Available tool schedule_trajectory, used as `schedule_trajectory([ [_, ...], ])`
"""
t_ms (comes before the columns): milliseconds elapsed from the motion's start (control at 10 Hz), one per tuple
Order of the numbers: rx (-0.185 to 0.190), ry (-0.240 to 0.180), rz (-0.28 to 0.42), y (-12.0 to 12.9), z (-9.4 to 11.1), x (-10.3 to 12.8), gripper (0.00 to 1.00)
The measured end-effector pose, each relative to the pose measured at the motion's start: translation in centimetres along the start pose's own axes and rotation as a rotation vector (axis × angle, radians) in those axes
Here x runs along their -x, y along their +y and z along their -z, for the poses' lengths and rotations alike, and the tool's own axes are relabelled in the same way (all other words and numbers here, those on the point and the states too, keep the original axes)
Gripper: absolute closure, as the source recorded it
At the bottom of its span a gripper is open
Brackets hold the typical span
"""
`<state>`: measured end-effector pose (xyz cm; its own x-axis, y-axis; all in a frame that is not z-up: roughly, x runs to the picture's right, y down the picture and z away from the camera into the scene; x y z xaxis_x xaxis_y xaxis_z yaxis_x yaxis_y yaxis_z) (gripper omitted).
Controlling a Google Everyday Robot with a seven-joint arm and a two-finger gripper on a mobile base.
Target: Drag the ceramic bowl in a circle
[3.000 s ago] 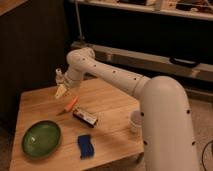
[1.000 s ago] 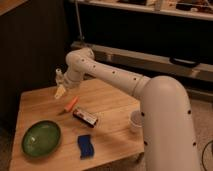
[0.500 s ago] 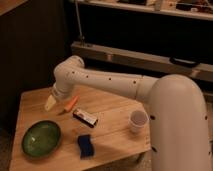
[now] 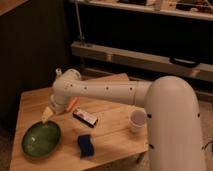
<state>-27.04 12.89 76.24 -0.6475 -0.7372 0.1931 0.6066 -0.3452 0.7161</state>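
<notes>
I hold the gripper with fingers apart and empty, the ceramic bowl just below them, so I judge the whole circle is not yet begun.

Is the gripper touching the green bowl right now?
Cannot tell. In the camera view the gripper sits over the far rim of the ceramic bowl, hiding any gap.
</notes>
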Motion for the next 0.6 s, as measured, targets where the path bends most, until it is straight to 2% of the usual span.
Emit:
schedule_trajectory([
  [100,-0.020,-0.015,-0.003,-0.5,-1.6,0.9,0.20],
  [300,-0.043,-0.049,0.006,-2.1,-3.0,1.4,0.20],
  [600,-0.049,-0.114,0.016,-3.6,-5.0,2.3,0.20],
])
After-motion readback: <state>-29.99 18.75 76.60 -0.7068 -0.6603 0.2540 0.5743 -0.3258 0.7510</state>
